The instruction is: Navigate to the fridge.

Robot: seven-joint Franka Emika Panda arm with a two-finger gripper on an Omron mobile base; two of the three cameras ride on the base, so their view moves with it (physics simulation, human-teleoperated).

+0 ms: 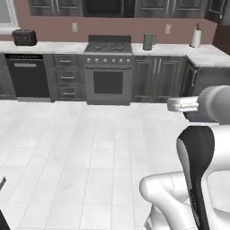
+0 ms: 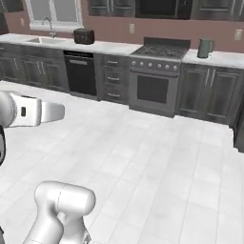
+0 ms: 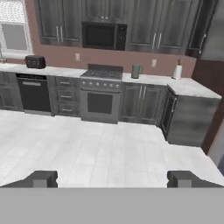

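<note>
The hand view carries the most of the upper wall: a black microwave (image 3: 104, 36) set among dark upper cabinets (image 3: 57, 21) above the stove (image 3: 101, 94), and a window (image 3: 14, 35) at the far left. At its right edge, a tall grey panel (image 3: 214, 30) rises past the dark cabinet side, and a pale strip (image 3: 217, 151) sits lower down; whether either belongs to the fridge cannot be told.

The right base view adds the sink and its tap (image 2: 46, 27) under a window, beside a toaster (image 2: 84, 35) and a dishwasher (image 2: 81, 74). The left base view shows a paper towel roll (image 1: 196, 37) near the corner where the desk (image 1: 204, 55) turns toward the robot, and a green kettle (image 1: 148, 41) just right of the stove.

The floor (image 1: 90, 152) is pale square tile, wide and bare between the robot and the cabinet run. The protruding desk end (image 3: 190, 116) narrows the room on the right.

The pincer (image 3: 112, 178) stands wide open with nothing between its fingertips (image 3: 41, 178), aimed across the floor.
</note>
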